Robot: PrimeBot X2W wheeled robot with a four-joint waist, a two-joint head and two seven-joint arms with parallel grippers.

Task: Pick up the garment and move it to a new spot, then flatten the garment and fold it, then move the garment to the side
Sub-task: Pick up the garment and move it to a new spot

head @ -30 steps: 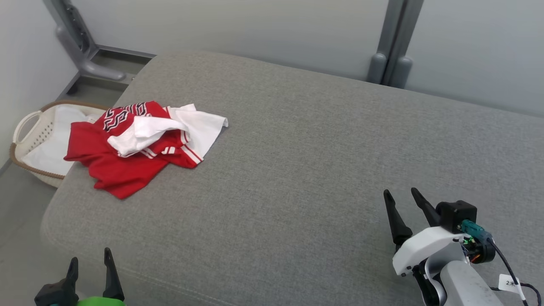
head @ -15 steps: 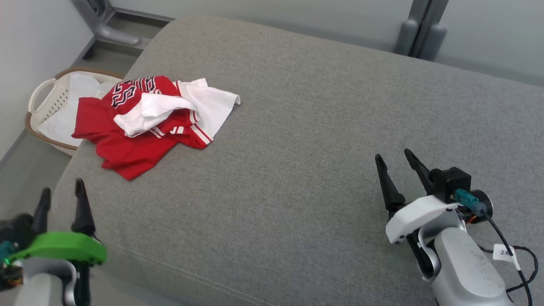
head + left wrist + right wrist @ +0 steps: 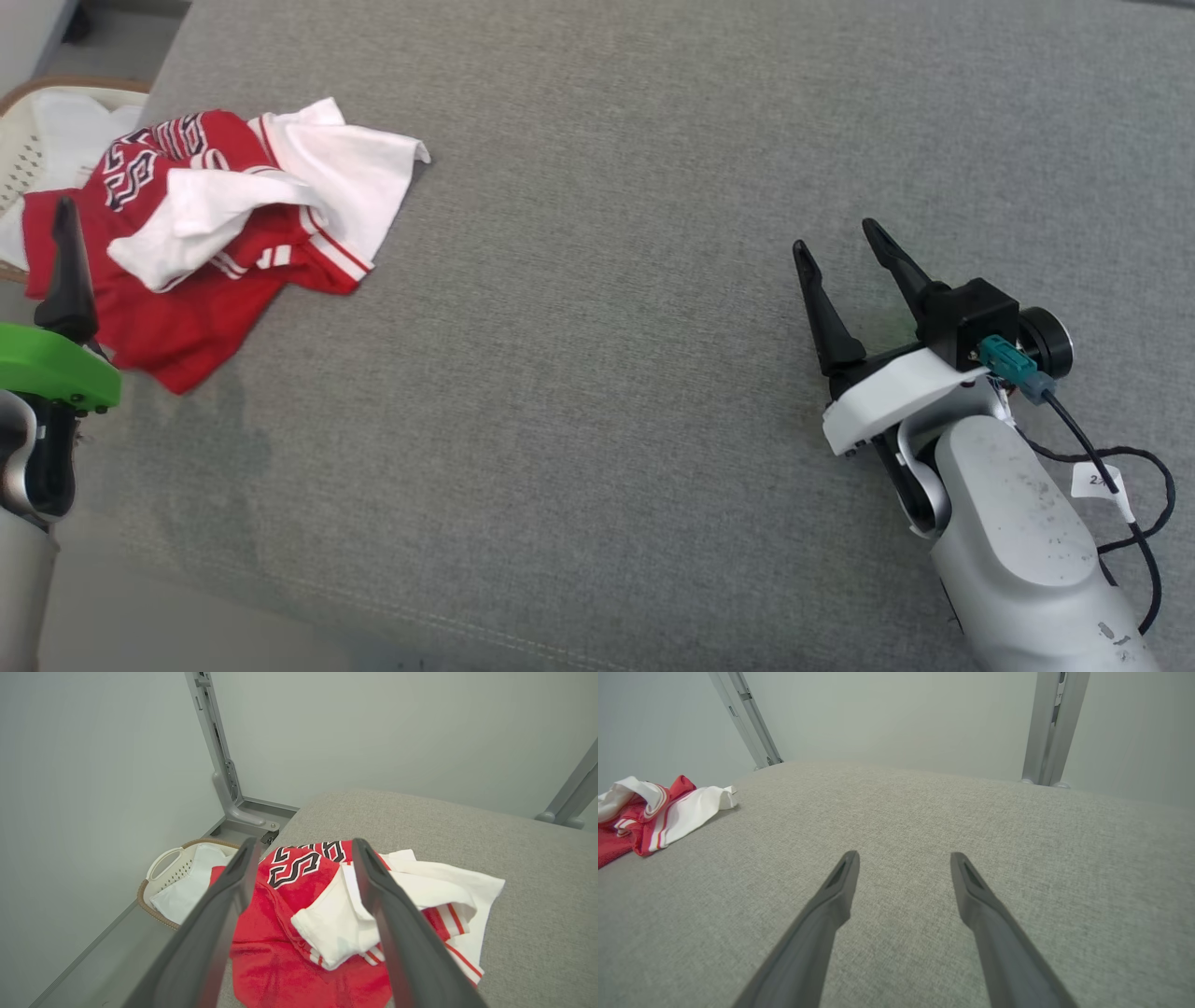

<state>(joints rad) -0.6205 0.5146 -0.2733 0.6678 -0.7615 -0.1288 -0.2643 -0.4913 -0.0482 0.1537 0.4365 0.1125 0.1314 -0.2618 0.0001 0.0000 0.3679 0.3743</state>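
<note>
The garment [image 3: 215,233], a red and white jersey with black lettering, lies crumpled at the far left of the grey cushion [image 3: 579,373]. Part of it hangs over the cushion's left edge. One dark finger [image 3: 65,271] of my left gripper rises in front of the jersey's left side in the head view. In the left wrist view the left gripper [image 3: 304,841] is open, and the garment [image 3: 303,896] shows between and beyond its fingers. My right gripper [image 3: 834,235] is open over bare cushion at the right, far from the jersey. The right wrist view shows this gripper [image 3: 903,855] empty and the garment [image 3: 654,812] far left.
A white laundry basket [image 3: 19,168] with a brown rim stands on the floor beside the cushion's left edge, holding white cloth; it also shows as the basket [image 3: 161,877] in the left wrist view. Grey metal posts [image 3: 1048,728] stand against the wall behind the cushion.
The head camera has tilted down, shifting the whole picture. My left gripper has come forward from the cushion's near corner up to the garment. The right gripper has moved slightly forward. Both stayed open.
</note>
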